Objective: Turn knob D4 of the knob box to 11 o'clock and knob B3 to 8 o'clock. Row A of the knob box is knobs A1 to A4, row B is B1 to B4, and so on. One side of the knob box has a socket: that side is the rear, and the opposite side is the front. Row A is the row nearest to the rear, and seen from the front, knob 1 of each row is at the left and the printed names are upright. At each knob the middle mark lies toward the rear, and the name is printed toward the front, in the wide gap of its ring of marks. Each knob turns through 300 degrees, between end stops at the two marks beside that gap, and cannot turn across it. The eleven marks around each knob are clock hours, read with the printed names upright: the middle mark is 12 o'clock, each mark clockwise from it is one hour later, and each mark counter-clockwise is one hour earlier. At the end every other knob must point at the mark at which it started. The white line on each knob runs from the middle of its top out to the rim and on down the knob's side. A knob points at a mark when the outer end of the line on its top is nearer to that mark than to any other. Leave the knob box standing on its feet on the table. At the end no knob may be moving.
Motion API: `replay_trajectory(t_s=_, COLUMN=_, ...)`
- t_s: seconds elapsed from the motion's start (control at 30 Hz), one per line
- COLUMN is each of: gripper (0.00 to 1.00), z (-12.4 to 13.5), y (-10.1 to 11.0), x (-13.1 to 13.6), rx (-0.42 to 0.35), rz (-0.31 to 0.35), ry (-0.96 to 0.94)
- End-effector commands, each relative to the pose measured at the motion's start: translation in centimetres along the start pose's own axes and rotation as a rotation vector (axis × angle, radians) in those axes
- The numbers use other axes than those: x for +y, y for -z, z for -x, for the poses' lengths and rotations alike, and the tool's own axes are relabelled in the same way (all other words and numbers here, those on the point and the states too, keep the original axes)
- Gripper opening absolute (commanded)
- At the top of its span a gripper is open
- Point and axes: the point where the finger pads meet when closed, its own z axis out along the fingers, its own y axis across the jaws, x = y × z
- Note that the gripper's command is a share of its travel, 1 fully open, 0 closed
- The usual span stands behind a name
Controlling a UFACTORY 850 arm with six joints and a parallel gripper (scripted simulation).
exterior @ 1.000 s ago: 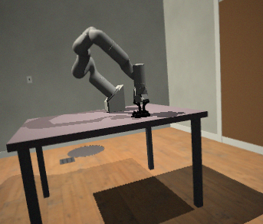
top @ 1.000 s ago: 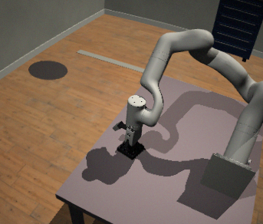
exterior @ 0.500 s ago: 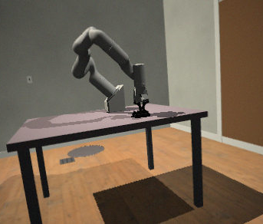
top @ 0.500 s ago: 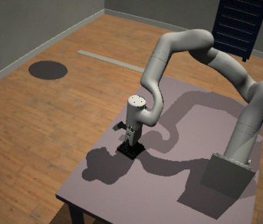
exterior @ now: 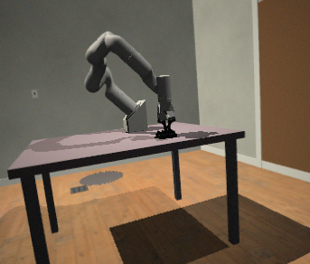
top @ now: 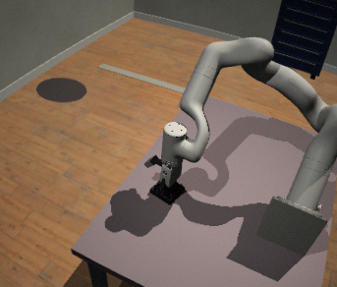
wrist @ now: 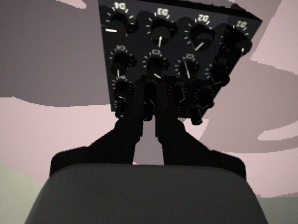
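Knob B3 sits directly between the gripper fingers, pinched tight (third-row knob, label hidden); rotation about vertical axis next.

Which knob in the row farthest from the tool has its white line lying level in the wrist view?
Knob D4, leftmost in that row: its line points straight left, whereas its neighbours' lines point downward in the picture.
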Motion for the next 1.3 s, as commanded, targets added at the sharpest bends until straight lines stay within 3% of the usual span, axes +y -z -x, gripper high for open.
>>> replay_trajectory(t_s=0.0, gripper=0.08, z=-0.08, y=0.08, x=-0.02, rx=0.001, rz=-0.001, ry=-0.001)
replay_trajectory(t_s=0.63, gripper=0.08, z=-0.08, y=0.08, x=-0.02, rx=0.001, rz=-0.001, ry=0.055)
replay_trajectory(t_s=1.27, gripper=0.08, z=-0.08, y=0.08, x=-0.02, rx=0.002, rz=0.0, ry=0.325)
